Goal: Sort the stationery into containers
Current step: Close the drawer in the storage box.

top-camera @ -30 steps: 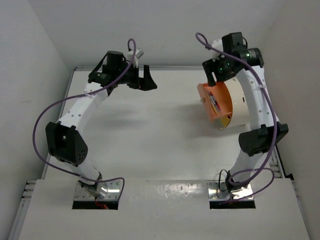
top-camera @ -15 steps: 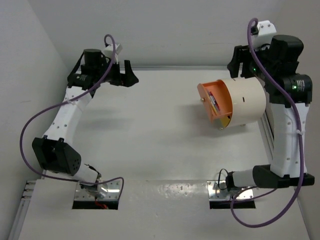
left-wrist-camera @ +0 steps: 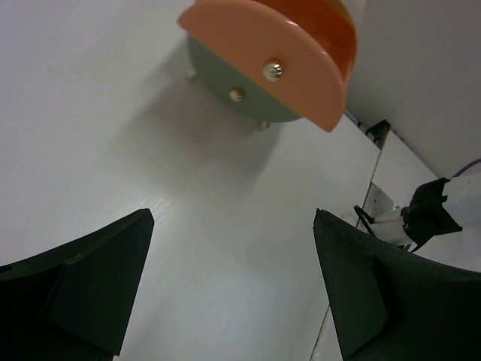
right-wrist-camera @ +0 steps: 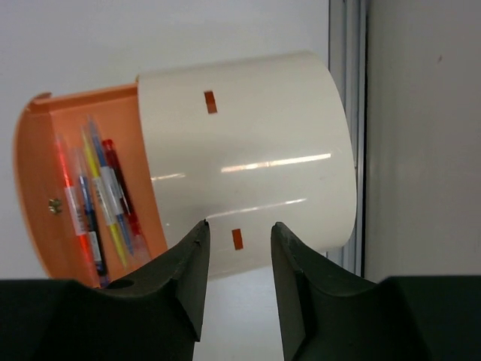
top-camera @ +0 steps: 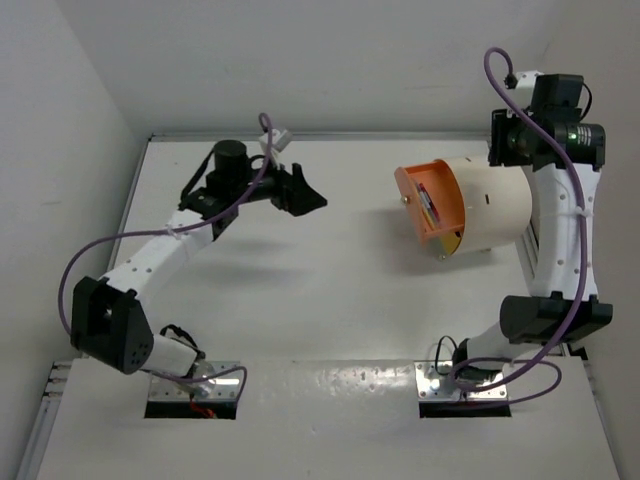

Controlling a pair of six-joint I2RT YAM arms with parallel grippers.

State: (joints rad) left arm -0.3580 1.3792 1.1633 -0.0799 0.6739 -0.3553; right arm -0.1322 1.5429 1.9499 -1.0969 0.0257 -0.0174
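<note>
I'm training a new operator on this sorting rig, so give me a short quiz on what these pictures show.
1. Fill in: the open left gripper holds ____.
2. True or false: the orange slide-out drawer is pushed fully into the cream drum-shaped container.
3. Where do the thin coloured pens lie? A: in the left gripper. B: in the orange drawer. C: on top of the cream drum.
Key: 1 nothing; 2 false, the drawer stands pulled out; 3 B.
</note>
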